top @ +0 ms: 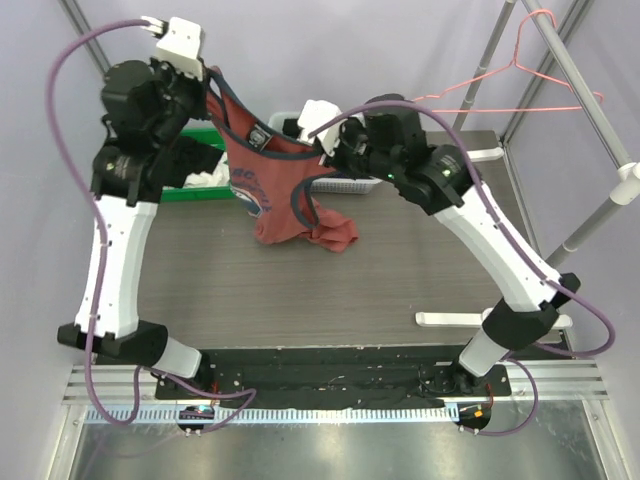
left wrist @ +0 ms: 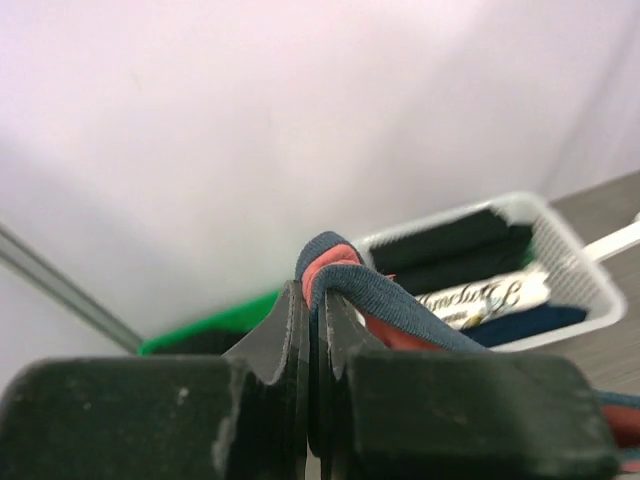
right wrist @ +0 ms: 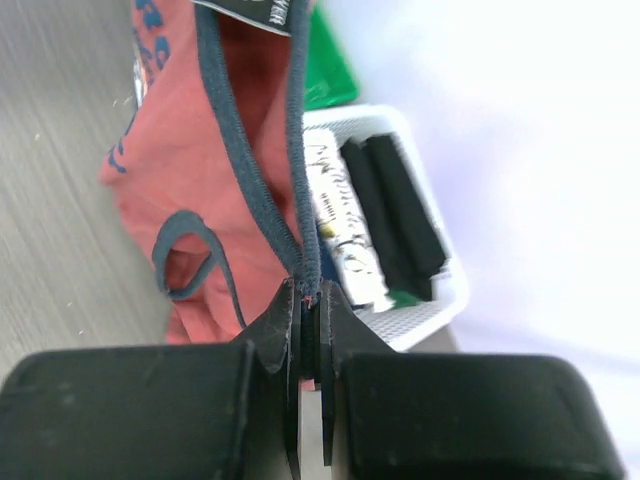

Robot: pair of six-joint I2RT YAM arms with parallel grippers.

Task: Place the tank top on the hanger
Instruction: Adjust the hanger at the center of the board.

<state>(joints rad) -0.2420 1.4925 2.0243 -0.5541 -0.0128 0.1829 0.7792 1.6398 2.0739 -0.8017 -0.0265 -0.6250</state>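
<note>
Against a pale lilac backdrop, a dark wood-grain tabletop [top: 350,290] carries the scene. Two robot arms hold a rust-red tank top [top: 265,185] stretched between them above it.

The left hand [top: 212,78], raised high at the rear left, is clamped tight on the shirt's navy trim. Its wrist view shows the fingers [left wrist: 290,320] pressed together with a loop of blue binding and red fabric [left wrist: 345,275] pinched between them.

The right hand [top: 322,150], lower and nearer the middle, is likewise closed on the navy edge, and its own camera shows the trim caught between the fingertips [right wrist: 310,300]. The garment hangs down from both grips, and its lower part lies bunched on the tabletop.

The thin pink wire hanger [top: 516,62] hangs from a metal rail [top: 580,70] at the upper right, well apart from the shirt and from both hands.

Behind the shirt, a white basket [right wrist: 440,290] holds folded black clothes [right wrist: 395,210] and a white printed cloth [right wrist: 340,230]. A green bin [left wrist: 220,325] stands just beside the basket.
</note>
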